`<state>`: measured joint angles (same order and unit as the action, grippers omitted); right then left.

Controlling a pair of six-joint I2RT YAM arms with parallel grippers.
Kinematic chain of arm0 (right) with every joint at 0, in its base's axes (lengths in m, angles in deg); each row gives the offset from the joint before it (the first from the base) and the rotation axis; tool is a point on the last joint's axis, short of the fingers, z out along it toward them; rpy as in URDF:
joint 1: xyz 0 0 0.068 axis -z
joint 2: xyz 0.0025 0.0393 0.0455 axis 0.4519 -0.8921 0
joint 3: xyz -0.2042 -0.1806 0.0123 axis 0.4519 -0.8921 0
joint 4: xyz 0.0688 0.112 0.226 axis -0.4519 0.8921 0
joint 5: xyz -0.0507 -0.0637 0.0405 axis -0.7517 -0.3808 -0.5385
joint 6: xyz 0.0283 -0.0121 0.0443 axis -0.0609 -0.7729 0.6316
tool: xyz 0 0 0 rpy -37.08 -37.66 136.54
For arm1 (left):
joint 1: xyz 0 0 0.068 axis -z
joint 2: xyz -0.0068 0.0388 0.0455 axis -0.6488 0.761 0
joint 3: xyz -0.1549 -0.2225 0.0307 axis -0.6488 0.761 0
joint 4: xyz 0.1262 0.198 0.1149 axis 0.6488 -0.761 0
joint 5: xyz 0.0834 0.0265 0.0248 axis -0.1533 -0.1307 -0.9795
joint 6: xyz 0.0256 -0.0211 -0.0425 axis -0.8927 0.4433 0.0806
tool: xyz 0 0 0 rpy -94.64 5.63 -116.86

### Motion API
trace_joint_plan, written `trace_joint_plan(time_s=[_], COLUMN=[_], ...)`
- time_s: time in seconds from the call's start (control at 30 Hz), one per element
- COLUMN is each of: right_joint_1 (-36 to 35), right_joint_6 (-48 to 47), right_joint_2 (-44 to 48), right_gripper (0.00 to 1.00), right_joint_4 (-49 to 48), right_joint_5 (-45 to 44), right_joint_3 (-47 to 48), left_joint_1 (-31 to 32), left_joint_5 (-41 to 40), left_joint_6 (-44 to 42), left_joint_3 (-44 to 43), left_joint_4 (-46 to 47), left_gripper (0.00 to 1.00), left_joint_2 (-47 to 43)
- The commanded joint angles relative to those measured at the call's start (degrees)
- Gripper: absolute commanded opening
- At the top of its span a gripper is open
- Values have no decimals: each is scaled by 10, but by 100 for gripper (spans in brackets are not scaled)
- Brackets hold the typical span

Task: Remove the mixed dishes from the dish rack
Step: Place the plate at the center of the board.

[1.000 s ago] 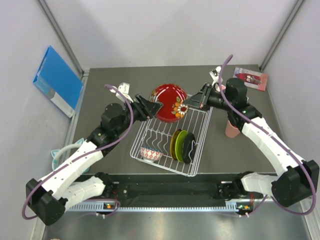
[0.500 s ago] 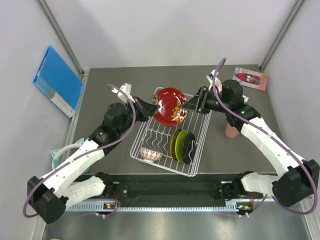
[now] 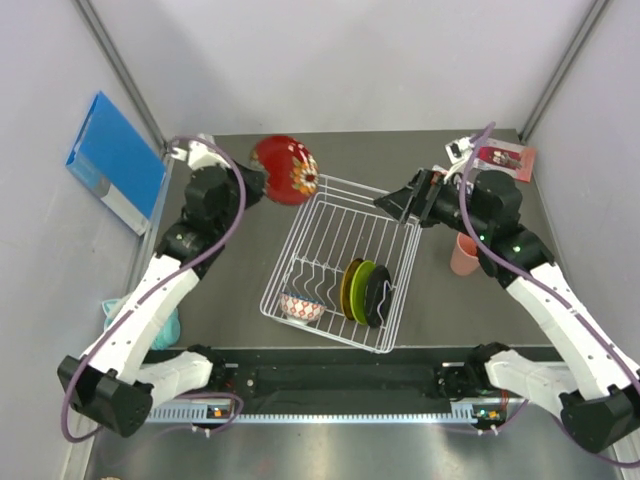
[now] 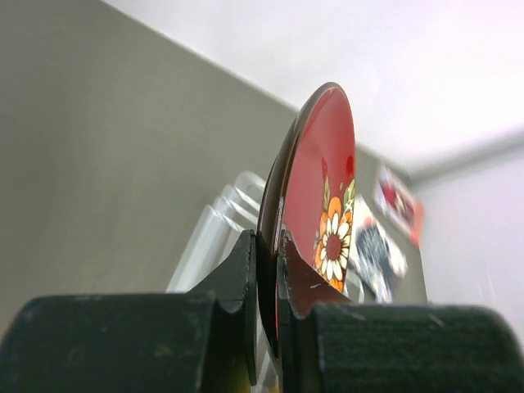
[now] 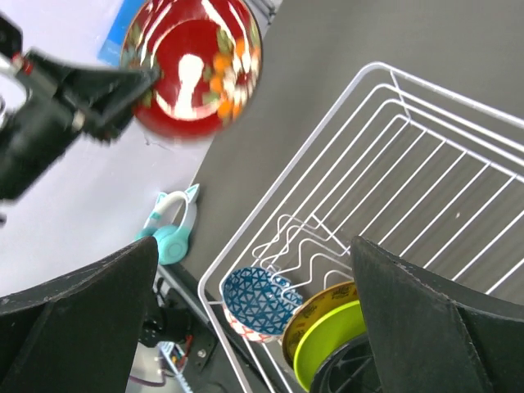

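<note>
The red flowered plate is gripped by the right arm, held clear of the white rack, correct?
No, the left gripper holds the red plate by its rim, as the left wrist view shows. It is indeed clear of the dish rack.

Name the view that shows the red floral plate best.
Right wrist: the glossy red round plate with orange flowers faces the camera, nearly whole. Top external shows it smaller and tilted, off the far-left corner of the white wire dish rack. Left wrist sees it edge-on, clamped in the left pincer.
</note>
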<state>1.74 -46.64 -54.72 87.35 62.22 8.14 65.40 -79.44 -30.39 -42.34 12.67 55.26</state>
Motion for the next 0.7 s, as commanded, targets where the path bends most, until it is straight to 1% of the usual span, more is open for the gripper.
trace_joint_plan(time_s=[0.0,0.07,0.1,0.13,0.2,0.23,0.3,0.43,0.47,0.53,0.67], right_joint_1=[-3,-4,-5,-4,-4,-4,-3,-4,-4,-4,-4], right_joint_6=[-41,-56,-62,-69,-73,-74,-76,-80,-80,-79,-80], right_joint_2=[42,55,60,65,79,84,96,109,112,112,118], right_gripper=[100,100,100,99,100,100,99,99,100,100,100], right_joint_4=[-7,4,9,18,22,23,23,27,26,27,27], right_joint_5=[-16,-22,-27,-34,-41,-44,-43,-50,-50,-45,-41], right_joint_3=[-17,-23,-32,-36,-52,-58,-71,-83,-85,-88,-98], left_joint_1=[-106,-137,-162,-175,-205,-212,-231,-246,-245,-268,-291], left_joint_5=[-15,2,5,8,21,24,34,51,57,74,89], left_joint_6=[33,42,47,49,54,55,57,48,48,57,57], left_joint_3=[-57,-64,-66,-74,-84,-92,-102,-138,-148,-172,-174], left_joint_4=[26,31,35,36,43,46,53,59,55,39,64], left_gripper=[0,0,0,0,0,0,0,0,0,0,0], left_joint_2=[34,69,83,113,146,177,208,298,313,357,398])
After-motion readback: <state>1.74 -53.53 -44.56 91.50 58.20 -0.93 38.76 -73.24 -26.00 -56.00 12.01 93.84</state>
